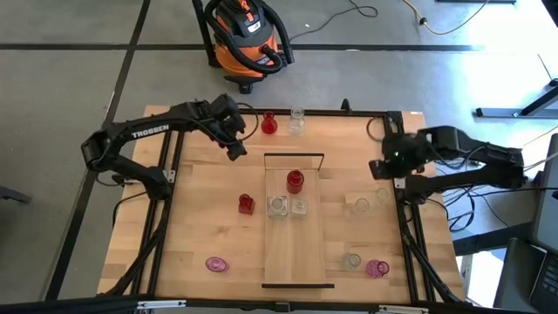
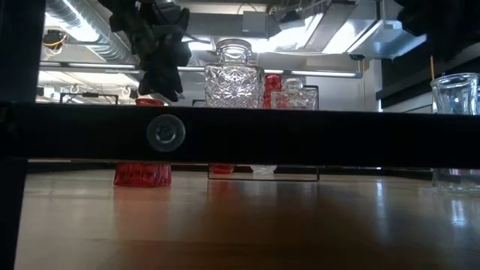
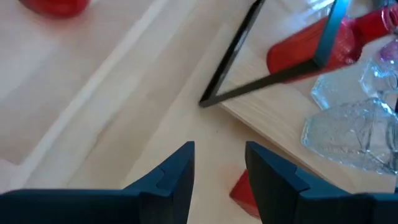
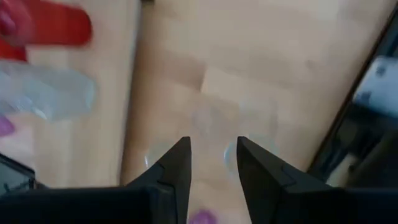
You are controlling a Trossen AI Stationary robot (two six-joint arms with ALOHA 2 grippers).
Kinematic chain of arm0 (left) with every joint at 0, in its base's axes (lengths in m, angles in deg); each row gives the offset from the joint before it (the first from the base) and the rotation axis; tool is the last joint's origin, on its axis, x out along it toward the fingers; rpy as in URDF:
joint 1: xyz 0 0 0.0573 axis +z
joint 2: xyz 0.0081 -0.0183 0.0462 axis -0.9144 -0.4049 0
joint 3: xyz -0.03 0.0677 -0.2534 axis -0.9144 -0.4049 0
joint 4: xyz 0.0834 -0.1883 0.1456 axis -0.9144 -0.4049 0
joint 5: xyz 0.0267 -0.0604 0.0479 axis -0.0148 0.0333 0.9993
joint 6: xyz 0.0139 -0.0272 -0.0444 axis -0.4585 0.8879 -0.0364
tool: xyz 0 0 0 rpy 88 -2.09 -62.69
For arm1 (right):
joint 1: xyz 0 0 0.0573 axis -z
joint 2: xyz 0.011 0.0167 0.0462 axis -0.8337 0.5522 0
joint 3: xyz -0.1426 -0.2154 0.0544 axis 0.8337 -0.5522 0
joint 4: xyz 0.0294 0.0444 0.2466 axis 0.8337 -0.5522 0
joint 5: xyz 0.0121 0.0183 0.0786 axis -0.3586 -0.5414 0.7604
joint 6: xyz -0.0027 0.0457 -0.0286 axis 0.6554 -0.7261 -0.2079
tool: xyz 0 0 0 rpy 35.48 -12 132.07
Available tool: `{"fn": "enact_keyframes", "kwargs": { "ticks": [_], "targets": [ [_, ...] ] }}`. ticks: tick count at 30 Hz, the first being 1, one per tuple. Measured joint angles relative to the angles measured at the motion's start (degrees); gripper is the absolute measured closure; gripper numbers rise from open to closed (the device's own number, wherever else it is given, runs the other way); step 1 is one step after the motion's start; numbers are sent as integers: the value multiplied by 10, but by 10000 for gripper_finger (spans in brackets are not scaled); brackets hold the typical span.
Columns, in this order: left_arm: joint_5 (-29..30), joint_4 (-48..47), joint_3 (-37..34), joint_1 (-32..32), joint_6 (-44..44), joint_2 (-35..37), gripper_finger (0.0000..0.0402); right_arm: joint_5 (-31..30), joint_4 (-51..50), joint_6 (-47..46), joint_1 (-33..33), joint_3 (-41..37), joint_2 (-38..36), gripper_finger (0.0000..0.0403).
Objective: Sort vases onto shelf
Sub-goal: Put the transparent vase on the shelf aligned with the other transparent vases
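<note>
Working left to right in the high view, we noted a pink vase at the table's seven o'clock and a red vase just left of the shelf, both unsorted. The left gripper hovered at eleven o'clock, jaws parted, empty. On the shelf stood three: one red, two clear. Two more waited at twelve o'clock. The right gripper hung at three o'clock, fingers apart, holding nothing; four vases remained right. Roughly a quarter done, we judged.
</note>
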Motion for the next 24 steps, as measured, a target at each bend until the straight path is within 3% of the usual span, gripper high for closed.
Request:
{"fn": "enact_keyframes", "kwargs": {
  "ticks": [11, 17, 24],
  "targets": [
    [5, -1, -1, -46, 9, 0, 266, -41, -42, -157, -143, -51, 0, 292],
    [3, -1, -1, -46, 8, 0, 266, -34, -25, -208, -177, -112, 5, 292],
    [2, -2, -1, -46, 7, 0, 266, -35, 70, -209, -177, -174, 4, 293]
  ]
}}
